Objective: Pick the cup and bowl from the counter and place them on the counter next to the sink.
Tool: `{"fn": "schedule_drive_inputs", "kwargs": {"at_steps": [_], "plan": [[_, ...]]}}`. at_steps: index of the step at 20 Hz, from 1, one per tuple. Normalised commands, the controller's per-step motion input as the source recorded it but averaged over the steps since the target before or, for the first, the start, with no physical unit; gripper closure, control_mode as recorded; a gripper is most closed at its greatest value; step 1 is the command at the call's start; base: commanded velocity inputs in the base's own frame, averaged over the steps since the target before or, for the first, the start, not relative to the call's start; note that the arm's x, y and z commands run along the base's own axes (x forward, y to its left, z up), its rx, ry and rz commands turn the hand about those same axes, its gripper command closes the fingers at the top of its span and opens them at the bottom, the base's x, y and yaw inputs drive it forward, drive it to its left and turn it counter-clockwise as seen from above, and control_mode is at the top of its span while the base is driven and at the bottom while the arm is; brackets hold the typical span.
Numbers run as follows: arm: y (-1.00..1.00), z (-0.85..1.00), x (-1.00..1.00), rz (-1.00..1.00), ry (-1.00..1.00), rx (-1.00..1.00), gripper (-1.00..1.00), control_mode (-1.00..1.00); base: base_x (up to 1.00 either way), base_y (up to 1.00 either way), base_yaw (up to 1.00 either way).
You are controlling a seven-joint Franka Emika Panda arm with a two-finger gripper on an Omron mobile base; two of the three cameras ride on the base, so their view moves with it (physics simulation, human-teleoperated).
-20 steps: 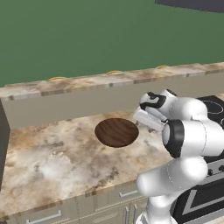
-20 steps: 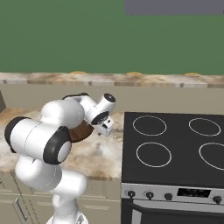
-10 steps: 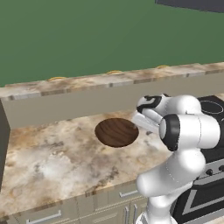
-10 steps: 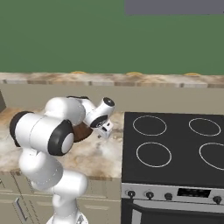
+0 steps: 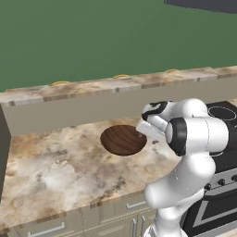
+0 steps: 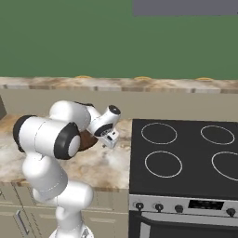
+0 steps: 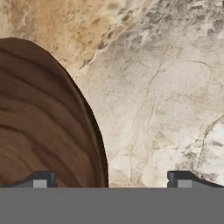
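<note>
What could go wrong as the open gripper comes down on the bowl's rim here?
1. In the hand view the gripper is open, one fingertip over the bowl and one over bare counter. The rim sits about midway between the fingers, but closing may still shove the bowl sideways.
2. The bowl is wide and shallow; a pinch on one edge may let it tilt or slip when lifted.
3. The stovetop lies close beside the hand, so a wide swing could clip it.

Bowl [image 5: 123,139] dk brown wood-grain; counter [image 5: 51,171] beige/brown marbled; stovetop [image 6: 186,158] blk.
</note>
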Motion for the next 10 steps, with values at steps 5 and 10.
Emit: {"fn": "schedule_drive_inputs", "kwargs": {"at_steps": [5,10], "plan": [[0.27,0.00,0.00,0.00,0.00,0.00,-1.00,-1.00,0.00,0.00,0.00],[0.07,-0.11,0.04,-0.01,0.00,0.00,-1.00,-1.00,0.00,0.00,0.00]]}}
